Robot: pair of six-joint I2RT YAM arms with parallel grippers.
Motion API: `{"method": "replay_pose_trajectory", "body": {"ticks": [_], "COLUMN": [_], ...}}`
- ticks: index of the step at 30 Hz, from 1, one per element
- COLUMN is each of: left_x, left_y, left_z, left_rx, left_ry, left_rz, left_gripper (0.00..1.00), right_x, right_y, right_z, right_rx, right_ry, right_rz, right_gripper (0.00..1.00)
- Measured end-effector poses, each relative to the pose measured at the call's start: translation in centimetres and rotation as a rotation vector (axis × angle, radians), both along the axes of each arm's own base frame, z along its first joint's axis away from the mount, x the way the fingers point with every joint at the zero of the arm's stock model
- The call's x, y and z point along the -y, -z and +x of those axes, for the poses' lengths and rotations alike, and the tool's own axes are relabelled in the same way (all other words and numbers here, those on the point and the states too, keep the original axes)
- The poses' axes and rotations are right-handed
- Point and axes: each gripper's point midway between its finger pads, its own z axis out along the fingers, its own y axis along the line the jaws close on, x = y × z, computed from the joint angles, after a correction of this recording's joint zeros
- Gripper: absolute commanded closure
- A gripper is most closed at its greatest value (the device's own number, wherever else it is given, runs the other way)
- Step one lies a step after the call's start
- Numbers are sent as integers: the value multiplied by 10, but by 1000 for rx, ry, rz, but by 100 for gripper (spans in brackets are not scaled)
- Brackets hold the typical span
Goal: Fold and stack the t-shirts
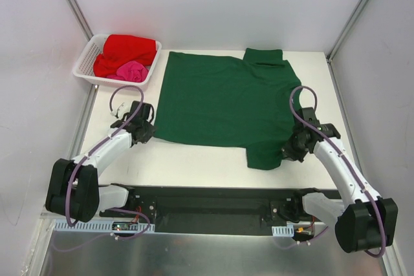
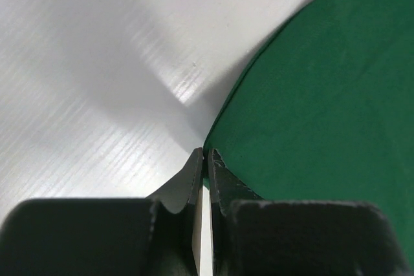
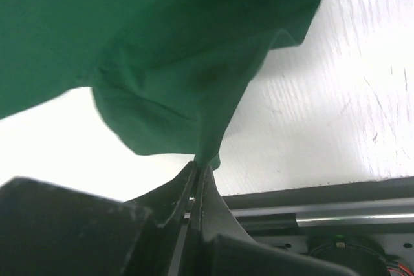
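The dark green t-shirt (image 1: pixel 220 98) lies spread flat across the middle of the table. My left gripper (image 1: pixel 145 130) is at its near left corner. In the left wrist view the left gripper (image 2: pixel 206 154) is shut, pinching the edge of the green cloth (image 2: pixel 323 95). My right gripper (image 1: pixel 286 152) is at the shirt's near right sleeve. In the right wrist view it (image 3: pixel 202 165) is shut on a fold of green cloth (image 3: pixel 162 50), raised off the table. The red t-shirt (image 1: pixel 126 50) and the pink t-shirt (image 1: pixel 132 70) lie bunched in the basket.
A white lattice basket (image 1: pixel 84 63) stands at the back left corner of the table. A black rail (image 1: pixel 213 201) holding the arm bases runs along the near edge. White walls close in the left, back and right sides.
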Motion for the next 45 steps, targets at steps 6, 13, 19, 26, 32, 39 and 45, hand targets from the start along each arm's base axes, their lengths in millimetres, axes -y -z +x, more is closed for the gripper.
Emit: {"method": "replay_pose_trajectory", "body": {"ticks": [6, 13, 19, 26, 32, 39, 45], "left_x": [2, 1, -7, -11, -14, -13, -14], "left_y": [-11, -17, -18, -18, -22, -29, -32], "left_z": [-4, -13, -15, -18, -15, -9, -6], "left_rx": [3, -13, -25, -37, -28, -8, -2], "left_ry": [9, 10, -18, -35, -47, -45, -49], "left_rz": [-14, -17, -15, -15, -17, -17, -10], "left_gripper": [100, 100, 100, 100, 100, 100, 100], "right_x": [-3, 2, 20, 31, 37, 48, 57], "right_y": [-26, -55, -78, -89, -89, -87, -80], "right_z": [16, 32, 41, 46, 51, 65, 72], "right_rx": [64, 139, 212, 243, 236, 224, 205], "right_ry": [-6, 21, 75, 82, 58, 46, 43], "right_rz": [11, 18, 9, -9, -26, -44, -47], "right_gripper": [99, 99, 99, 99, 99, 99, 99]}}
